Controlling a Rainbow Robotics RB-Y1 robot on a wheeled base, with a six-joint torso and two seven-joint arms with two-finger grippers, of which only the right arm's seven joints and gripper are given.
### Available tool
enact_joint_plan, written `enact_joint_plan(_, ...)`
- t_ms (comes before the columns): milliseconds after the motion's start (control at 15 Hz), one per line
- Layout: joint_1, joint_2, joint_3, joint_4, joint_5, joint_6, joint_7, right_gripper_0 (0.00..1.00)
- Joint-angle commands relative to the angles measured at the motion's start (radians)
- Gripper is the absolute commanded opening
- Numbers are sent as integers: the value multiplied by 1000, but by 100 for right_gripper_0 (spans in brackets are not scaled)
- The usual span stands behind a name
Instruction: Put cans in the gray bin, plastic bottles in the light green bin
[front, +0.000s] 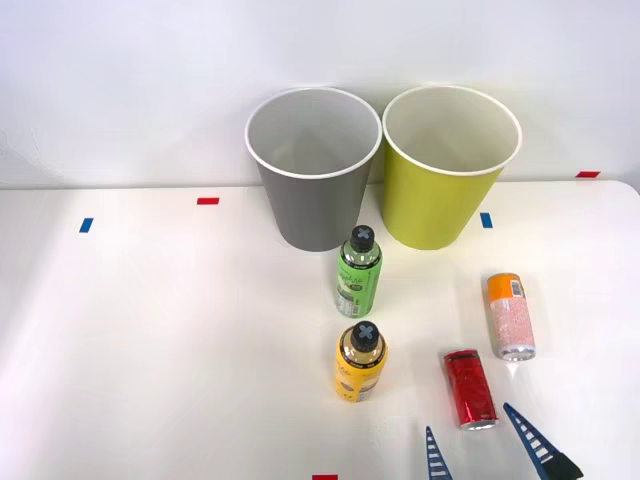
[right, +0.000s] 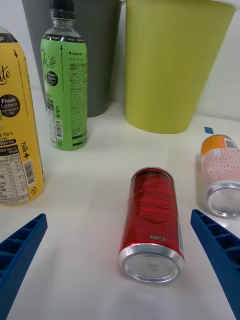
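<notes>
The right hand (front: 487, 440) hangs wide open, empty, its blue fingers either side of the red can (right: 151, 225). The can lies on its side on the worktop (front: 160, 340), long axis running toward the bins, silver base nearest the hand. This looks like the reach for the first can; next, lower, close across its body, and carry it to the gray bin (front: 312, 175).
</notes>
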Motion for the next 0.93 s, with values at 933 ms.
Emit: enact_joint_plan(933,0,0,0,0,0,0,0,100)
